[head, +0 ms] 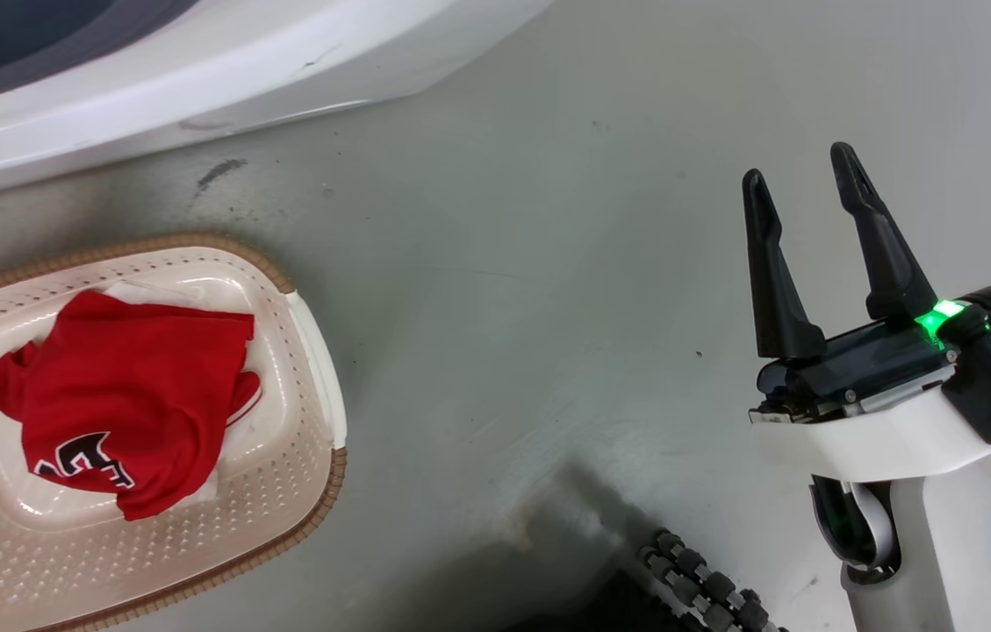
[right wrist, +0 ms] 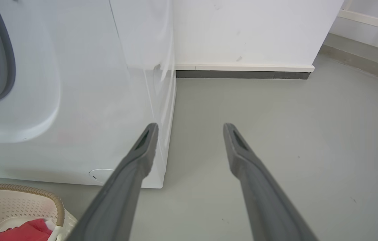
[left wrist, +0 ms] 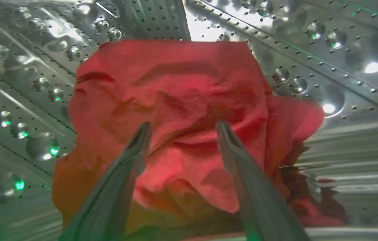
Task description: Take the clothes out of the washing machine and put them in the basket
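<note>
Inside the washing machine, the left claw is spread wide in the perforated steel drum. Its two tips are right at a crumpled red garment that lies on the drum wall, with a raised fold between them. The claw is not closed on the fold, and whether the tips press the cloth cannot be told.

In front of the machine, near its white lower edge, the basket stands on the grey floor. The red jersey lies bunched in the basket, its black-and-white numerals facing up. A dark scuff marks the floor between basket and machine.

Further right, well apart from the basket, the right claw hangs over the floor, its fingers parted and holding nothing. A green light glows at its base. Below it is a dark wheel with small rollers. In the right wrist view this claw points past the machine's front corner toward a white wall with a dark skirting strip.
</note>
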You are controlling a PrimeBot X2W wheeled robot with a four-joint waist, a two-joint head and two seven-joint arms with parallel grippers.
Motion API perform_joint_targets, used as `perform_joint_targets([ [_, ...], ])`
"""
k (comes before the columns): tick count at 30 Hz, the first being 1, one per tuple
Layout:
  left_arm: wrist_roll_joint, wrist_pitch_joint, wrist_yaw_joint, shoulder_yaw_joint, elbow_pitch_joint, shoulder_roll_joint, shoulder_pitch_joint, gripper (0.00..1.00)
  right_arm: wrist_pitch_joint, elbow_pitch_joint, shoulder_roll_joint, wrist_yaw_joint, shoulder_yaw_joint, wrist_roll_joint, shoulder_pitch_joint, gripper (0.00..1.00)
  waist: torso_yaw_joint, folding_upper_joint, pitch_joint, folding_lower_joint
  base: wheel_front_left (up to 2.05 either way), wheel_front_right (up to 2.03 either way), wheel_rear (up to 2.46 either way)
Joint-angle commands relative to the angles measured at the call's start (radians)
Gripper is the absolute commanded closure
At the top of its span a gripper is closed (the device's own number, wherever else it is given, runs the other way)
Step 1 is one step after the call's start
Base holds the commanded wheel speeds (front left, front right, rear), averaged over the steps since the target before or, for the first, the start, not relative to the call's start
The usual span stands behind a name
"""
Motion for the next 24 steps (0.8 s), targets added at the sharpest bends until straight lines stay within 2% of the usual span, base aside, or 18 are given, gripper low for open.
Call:
perform_joint_targets([
  [1, 0.004, -0.005, -0.001, -0.005, 0.009, 0.009, -0.019, 0.0, -0.002, -0.009, 0.002, -0.001, -0.001, 0.008, -0.017, 0.0, -0.015, 0.0, 0.017, 0.0, 0.0, 0.0, 0.0],
  [15, 0.002, 0.0, -0.001, -0.044, 0.065, -0.014, -0.002, 0.0, -0.002, -0.021, 0.002, -0.001, 0.0, 0.023, -0.008, 0.0, -0.03, 0.0, 0.046, 0.0, 0.0, 0.0, 0.0],
  [16, 0.001, 0.004, -0.001, -0.047, 0.066, -0.016, -0.001, 0.28, -0.002, -0.021, 0.002, -0.001, 0.002, 0.023, -0.008, 0.0, -0.03, 0.0, 0.046, 0.0, 0.0, 0.0, 0.0],
  [17, 0.001, 0.006, -0.001, -0.05, 0.066, -0.016, -0.001, 0.63, -0.002, -0.021, 0.002, -0.001, 0.002, 0.023, -0.009, 0.0, -0.03, 0.0, 0.047, 0.0, 0.0, 0.0, 0.0],
  [18, 0.0, 0.008, -0.001, -0.053, 0.066, -0.016, -0.002, 0.9, -0.002, -0.022, 0.002, -0.001, 0.002, 0.023, -0.009, 0.0, -0.03, 0.0, 0.047, 0.0, 0.0, 0.0, 0.0],
  [19, -0.004, 0.009, -0.001, -0.055, 0.066, -0.017, 0.0, 1.0, -0.002, -0.022, 0.002, -0.001, 0.001, 0.023, -0.009, 0.0, -0.03, 0.0, 0.048, 0.0, 0.0, 0.0, 0.0],
  [24, -0.009, 0.011, -0.001, -0.066, 0.059, -0.019, 0.005, 1.0, -0.002, -0.021, 0.002, -0.001, -0.002, 0.02, -0.008, 0.0, -0.028, 0.0, 0.05, 0.0, 0.0, 0.0, 0.0],
])
